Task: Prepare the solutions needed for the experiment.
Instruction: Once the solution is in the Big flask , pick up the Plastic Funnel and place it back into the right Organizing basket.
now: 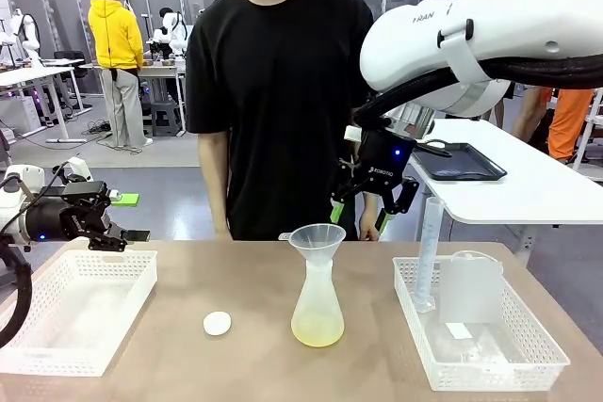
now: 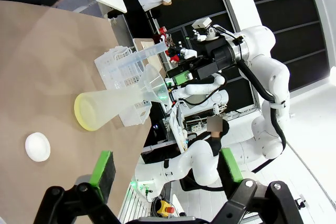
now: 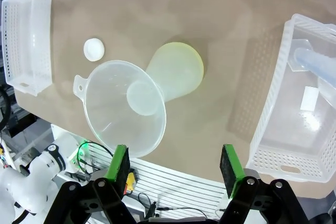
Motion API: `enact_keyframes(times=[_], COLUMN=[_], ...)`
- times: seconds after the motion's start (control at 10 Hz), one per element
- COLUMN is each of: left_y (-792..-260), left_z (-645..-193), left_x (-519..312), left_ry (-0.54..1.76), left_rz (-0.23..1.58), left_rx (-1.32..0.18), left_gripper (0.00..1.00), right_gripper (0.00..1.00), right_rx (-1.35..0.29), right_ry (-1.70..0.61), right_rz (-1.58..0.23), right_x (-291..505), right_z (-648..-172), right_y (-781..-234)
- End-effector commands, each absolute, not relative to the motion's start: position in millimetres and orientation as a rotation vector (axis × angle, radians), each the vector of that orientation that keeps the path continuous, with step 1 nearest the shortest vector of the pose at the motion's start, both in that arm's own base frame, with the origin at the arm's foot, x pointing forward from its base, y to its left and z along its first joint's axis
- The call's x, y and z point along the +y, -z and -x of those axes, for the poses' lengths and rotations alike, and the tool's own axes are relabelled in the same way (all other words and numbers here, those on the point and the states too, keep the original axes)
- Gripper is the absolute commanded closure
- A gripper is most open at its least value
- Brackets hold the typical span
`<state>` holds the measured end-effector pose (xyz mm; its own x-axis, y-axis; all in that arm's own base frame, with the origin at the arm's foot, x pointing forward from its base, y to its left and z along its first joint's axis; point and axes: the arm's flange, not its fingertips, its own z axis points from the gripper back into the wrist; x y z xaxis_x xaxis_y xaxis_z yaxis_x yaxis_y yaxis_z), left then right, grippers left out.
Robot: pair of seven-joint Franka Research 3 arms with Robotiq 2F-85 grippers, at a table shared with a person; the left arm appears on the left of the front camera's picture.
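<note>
The solutions [image 1: 317, 331] lie as a shallow pale yellow-green layer in the bottom of a flask [image 1: 317, 298] at the table's middle, with a funnel [image 1: 317, 237] seated in its neck. The right gripper [image 1: 361, 216] hangs above and just beyond the funnel, its 2 fingers spread and holding nothing. The left gripper [image 1: 132, 217] hovers over the far edge of the left basket [image 1: 141, 281], fingers spread wide and empty. A white disc [image 1: 218, 323] lies left of the flask.

The right arm [image 1: 490, 35] bears "RAN" on its white shell and "ROBOTIQ" above its jaws (small print).
</note>
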<state>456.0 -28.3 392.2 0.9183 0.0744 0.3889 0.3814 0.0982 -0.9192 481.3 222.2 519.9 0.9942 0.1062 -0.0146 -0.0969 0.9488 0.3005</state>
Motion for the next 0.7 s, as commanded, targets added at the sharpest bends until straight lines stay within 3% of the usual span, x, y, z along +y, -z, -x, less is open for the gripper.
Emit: enact_keyframes(times=[0.0,0.6], left_y=[-392.7,-392.7], left_z=[-456.3,-456.3], left_x=[-27.7,-27.7], left_ry=[0.248,0.248], left_rz=[1.464,1.464], left_rx=[-0.397,-0.397], left_gripper=[0.00,0.00], right_gripper=[0.13,0.13], right_rx=[0.022,0.043], right_ry=[-0.080,-0.090], right_rz=[-0.281,-0.294], right_x=[223.4,227.4], right_z=[-481.3,-483.4], right_y=[-522.4,-515.7])
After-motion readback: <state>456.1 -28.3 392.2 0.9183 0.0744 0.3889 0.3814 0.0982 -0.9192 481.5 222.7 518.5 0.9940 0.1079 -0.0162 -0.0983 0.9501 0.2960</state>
